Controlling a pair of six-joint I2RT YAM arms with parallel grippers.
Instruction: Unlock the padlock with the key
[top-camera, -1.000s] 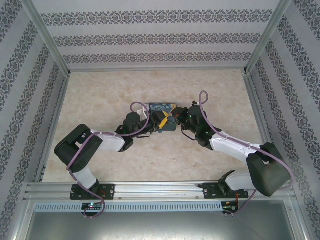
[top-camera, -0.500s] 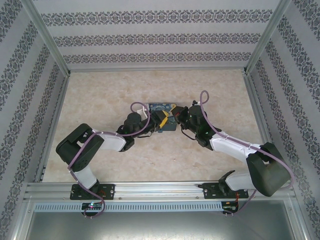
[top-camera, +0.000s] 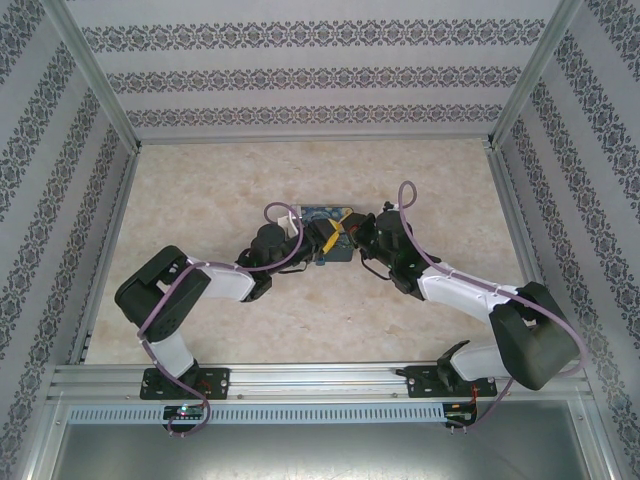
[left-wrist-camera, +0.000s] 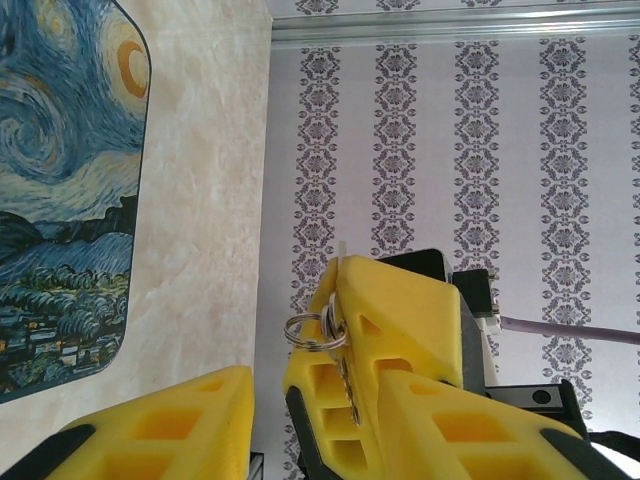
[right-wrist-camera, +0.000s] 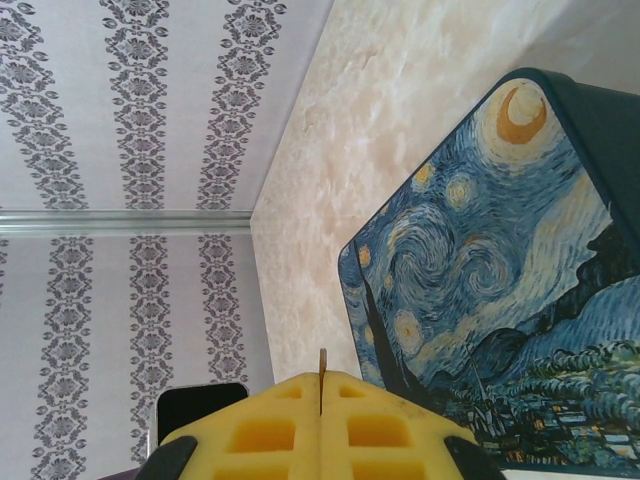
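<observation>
Watch the key (right-wrist-camera: 322, 362) first: could twist or slip, being so thin and pinched only by its back end in the right claw (right-wrist-camera: 321, 385), squeezed tight on it. Could miss the padlock's tiny hole if tipped even a little. Could catch on something by the small key ring (left-wrist-camera: 308, 331) dangling off the side of that claw. Might also bump the left claw (left-wrist-camera: 318, 390), very near, with fingers part way apart and a gap showing. Points tip-first straight out past the right claw's fingertips, long side running the same way as those fingers, away from the right arm and toward the left claw. Hangs over the Starry Night box (right-wrist-camera: 480, 290), seen from the top, about its middle, with the marble table (right-wrist-camera: 400, 110) all around the box.
</observation>
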